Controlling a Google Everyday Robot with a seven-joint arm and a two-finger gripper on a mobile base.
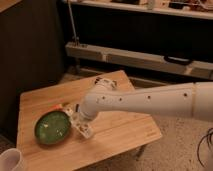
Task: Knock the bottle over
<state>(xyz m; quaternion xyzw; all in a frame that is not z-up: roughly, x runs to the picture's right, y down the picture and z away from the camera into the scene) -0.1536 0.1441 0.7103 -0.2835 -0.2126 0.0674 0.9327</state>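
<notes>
My gripper (pixel 79 124) is at the end of the white arm (pixel 145 102), low over the wooden table (pixel 120 132), just right of the green bowl (pixel 52 127). A small pale whitish shape (pixel 85 132) sits at the gripper's tip and looks like the bottle. It appears slanted toward the front right, and the gripper partly hides it. I cannot tell whether it stands or lies, or whether the gripper touches it.
A white cup (pixel 10 161) stands at the table's front left corner. A small orange item (pixel 59 107) lies just behind the bowl. Dark shelving and a metal rail (pixel 135 57) run behind the table. The floor (pixel 185 150) is to the right.
</notes>
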